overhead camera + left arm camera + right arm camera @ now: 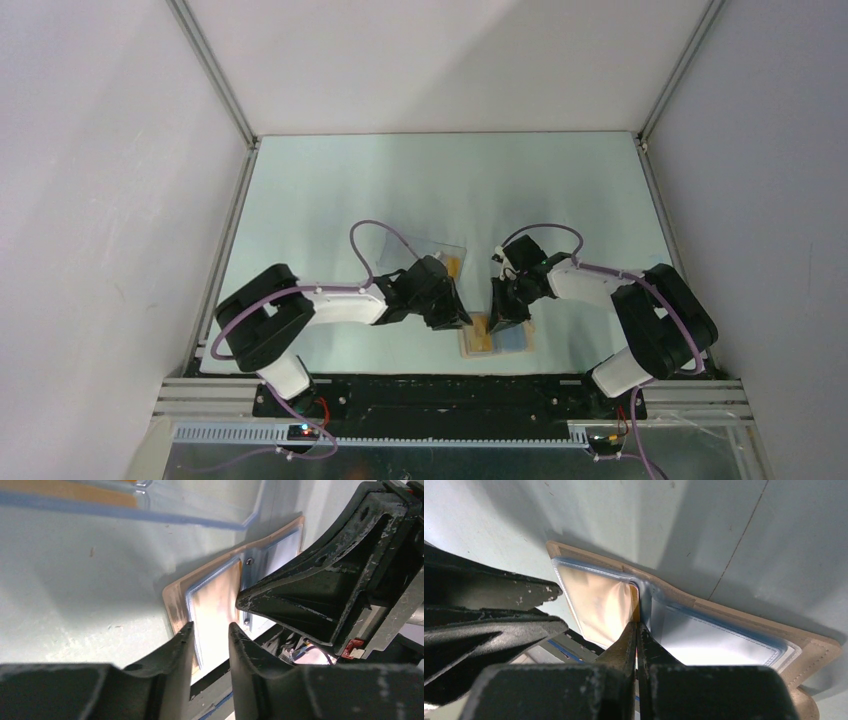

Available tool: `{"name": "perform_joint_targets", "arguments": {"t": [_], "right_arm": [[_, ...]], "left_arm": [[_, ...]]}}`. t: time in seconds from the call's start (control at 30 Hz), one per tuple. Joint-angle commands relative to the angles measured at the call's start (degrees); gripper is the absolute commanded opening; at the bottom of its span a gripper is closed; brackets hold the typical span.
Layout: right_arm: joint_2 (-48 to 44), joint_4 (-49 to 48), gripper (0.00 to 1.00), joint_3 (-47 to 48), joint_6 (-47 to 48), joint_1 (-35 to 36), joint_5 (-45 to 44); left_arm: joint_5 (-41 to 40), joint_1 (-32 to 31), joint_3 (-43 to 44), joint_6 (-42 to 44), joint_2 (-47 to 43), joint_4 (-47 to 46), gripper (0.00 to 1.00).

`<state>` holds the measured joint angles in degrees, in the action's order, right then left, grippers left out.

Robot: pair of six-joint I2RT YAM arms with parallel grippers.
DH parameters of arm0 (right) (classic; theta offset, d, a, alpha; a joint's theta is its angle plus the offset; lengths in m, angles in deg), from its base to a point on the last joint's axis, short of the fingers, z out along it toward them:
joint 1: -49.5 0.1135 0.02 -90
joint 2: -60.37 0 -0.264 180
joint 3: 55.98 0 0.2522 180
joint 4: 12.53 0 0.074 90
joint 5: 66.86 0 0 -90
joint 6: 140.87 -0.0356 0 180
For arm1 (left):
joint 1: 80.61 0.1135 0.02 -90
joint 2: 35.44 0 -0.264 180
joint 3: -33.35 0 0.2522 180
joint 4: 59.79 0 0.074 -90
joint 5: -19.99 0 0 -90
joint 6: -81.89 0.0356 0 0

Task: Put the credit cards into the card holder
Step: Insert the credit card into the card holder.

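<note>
The tan card holder (480, 340) lies open near the table's front edge, blue lining and clear pockets facing up (744, 616). An orange-yellow credit card (599, 602) sits inside its left pocket, with a narrow orange edge showing at the fold. My right gripper (636, 626) is shut, its tips resting at that fold by the card's edge. My left gripper (210, 630) hovers over the left pocket's near end with its jaws apart and nothing between them. From above, the two grippers (462, 320) (503, 320) flank the holder.
A clear plastic box (440, 255) with another orange card (455, 266) in it lies just behind the left gripper. The black front rail (430, 390) runs close in front of the holder's near edge. Enclosure walls ring the table.
</note>
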<state>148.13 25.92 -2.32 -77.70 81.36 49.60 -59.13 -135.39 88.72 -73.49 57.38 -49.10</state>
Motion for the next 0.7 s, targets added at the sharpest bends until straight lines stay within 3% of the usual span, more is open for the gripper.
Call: {"name": "perform_joint_targets", "arguments": {"t": [0.0, 0.13, 0.47, 0.67], "right_arm": [[2.76, -1.07, 0.0, -1.17, 1.44, 0.88, -3.35], [3.0, -1.26, 0.0, -1.23, 1.39, 0.91, -2.95], [3.32, -1.76, 0.0, -1.24, 1.34, 1.01, -2.44], [3.17, -1.97, 0.0, -1.23, 1.09, 1.2, -1.73]], "left_arm": [[0.94, -0.23, 2.56, 1.89, 1.09, -1.41, 0.33], [1.45, -0.38, 2.88, 2.13, 1.81, -1.58, 0.31], [-2.03, -0.62, 2.79, 3.02, 1.4, 3.37, 0.43], [-1.6, -0.74, 3.97, 3.36, 2.87, 4.71, 0.37]]}}
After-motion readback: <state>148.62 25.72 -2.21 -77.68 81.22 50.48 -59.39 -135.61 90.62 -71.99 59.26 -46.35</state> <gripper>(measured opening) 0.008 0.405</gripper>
